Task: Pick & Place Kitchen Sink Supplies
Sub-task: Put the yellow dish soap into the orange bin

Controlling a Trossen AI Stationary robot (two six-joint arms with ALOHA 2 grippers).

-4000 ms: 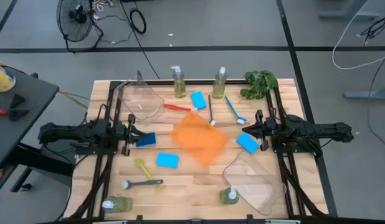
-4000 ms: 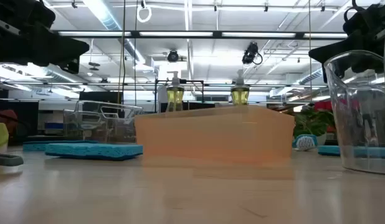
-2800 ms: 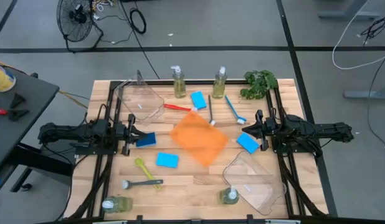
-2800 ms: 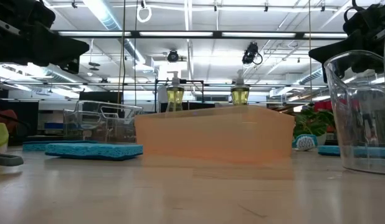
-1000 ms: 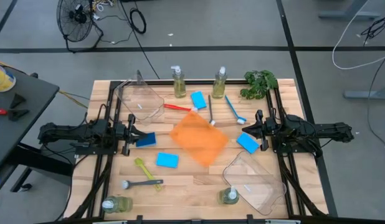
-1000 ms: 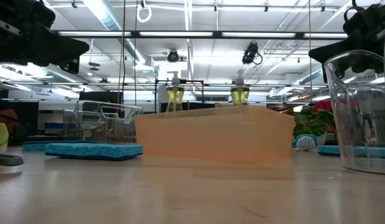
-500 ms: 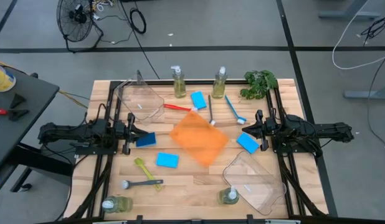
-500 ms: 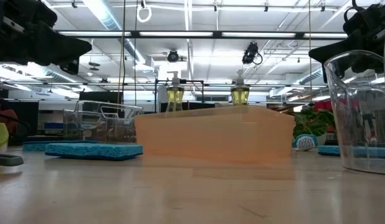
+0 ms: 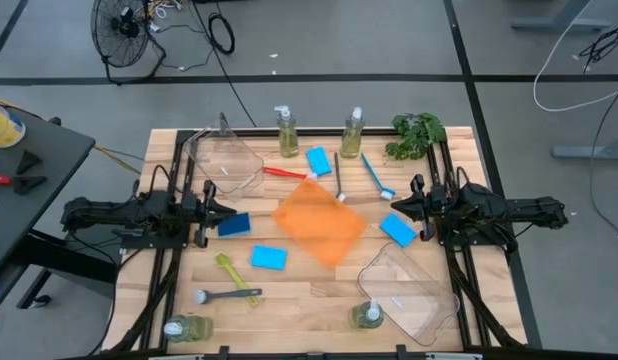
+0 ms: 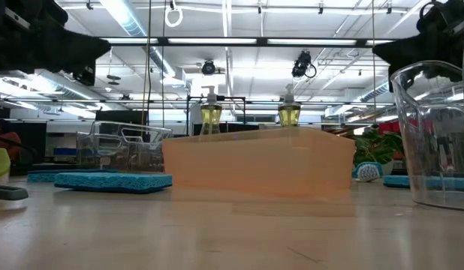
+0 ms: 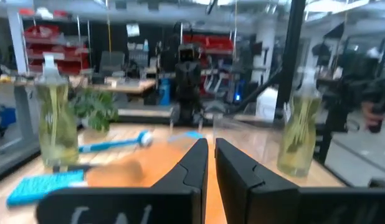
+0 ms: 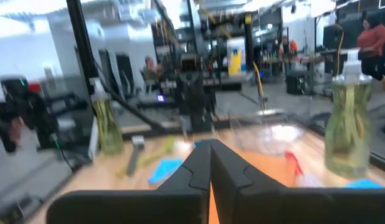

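Our left gripper (image 9: pixel 211 212) hangs at the table's left edge with its fingers pressed nearly together, holding nothing; a blue sponge (image 9: pixel 234 224) lies just beside its tip. Our right gripper (image 9: pixel 397 204) waits at the right edge, fingers closed and empty, with another blue sponge (image 9: pixel 398 230) just beside it. Between us sits the orange bin (image 9: pixel 318 221). Behind it we see two soap bottles (image 9: pixel 286 133), a third sponge (image 9: pixel 318 160) and the red brush (image 9: pixel 282 172), grey brush (image 9: pixel 339 177) and blue brush (image 9: pixel 377 176). Nearer the front lie a fourth sponge (image 9: pixel 268 258), the yellow-green brush (image 9: pixel 229 271) and two more bottles (image 9: pixel 367 315).
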